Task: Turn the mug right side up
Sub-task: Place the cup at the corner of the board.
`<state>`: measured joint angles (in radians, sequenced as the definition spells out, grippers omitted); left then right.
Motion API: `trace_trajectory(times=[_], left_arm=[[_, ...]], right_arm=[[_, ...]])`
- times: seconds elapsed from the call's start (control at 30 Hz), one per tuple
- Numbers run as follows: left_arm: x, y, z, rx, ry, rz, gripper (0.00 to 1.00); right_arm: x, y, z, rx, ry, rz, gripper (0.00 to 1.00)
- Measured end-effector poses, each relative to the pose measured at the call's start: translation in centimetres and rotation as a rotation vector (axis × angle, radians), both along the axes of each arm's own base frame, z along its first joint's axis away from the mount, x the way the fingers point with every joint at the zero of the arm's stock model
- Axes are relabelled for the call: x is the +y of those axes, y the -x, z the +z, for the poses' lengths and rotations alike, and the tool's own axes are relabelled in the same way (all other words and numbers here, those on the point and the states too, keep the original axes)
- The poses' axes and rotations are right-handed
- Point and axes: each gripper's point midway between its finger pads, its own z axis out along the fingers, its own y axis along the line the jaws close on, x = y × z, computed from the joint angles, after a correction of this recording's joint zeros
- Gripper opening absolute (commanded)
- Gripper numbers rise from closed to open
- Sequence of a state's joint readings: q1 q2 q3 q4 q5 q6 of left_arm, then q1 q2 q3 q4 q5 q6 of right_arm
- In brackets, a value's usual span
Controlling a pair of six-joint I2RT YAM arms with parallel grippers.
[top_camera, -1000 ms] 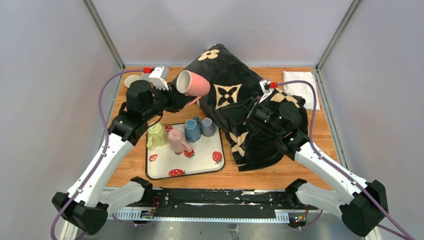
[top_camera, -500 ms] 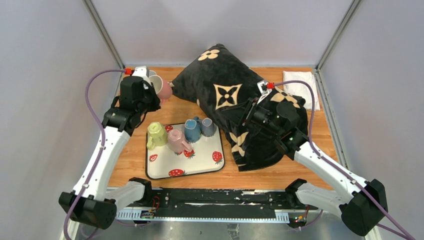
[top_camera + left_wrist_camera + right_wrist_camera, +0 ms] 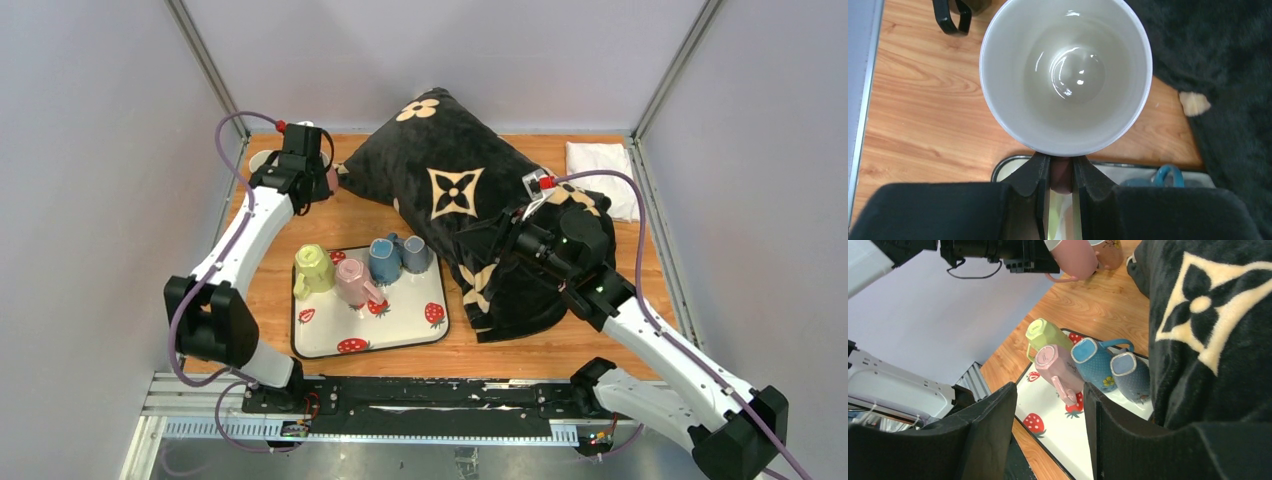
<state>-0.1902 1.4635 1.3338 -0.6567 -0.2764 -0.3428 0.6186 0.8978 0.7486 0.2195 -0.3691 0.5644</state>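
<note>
The pink mug (image 3: 1065, 75) is gripped by its handle in the left tool (image 3: 1062, 169), mouth up, not yet let go; the right tool (image 3: 1050, 412) is seen half wide and empty.

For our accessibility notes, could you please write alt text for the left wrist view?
A mug with a glossy white inside fills the view, mouth toward the camera, its pink handle pinched by the left gripper. Beneath lie the wooden table, the rim of a tray and, at right, a black pillow.
</note>
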Motion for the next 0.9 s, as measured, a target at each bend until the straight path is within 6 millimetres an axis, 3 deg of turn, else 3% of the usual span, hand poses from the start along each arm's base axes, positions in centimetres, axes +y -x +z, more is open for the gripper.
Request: trace_trajectory(times=[0.23,0.47,0.9], left_arm=[[0.6,-2.9,-2.0,0.032,-0.046,0.057,0.0],[0.7,-3.6,-5.5,0.112,-0.074,0.076,0.0],[0.7,-5.7,-7.2,0.099,-0.095,0.071,0.0]], right_arm=[[-1.3,0.2,-0.7,-0.016,0.063,-0.044,0.56],[-2.2,0.2,-2.0,-0.003,0.129,-0.074,0.56],[-2.5,0.1,-2.4,-0.008,0.167,-0.082,0.56]])
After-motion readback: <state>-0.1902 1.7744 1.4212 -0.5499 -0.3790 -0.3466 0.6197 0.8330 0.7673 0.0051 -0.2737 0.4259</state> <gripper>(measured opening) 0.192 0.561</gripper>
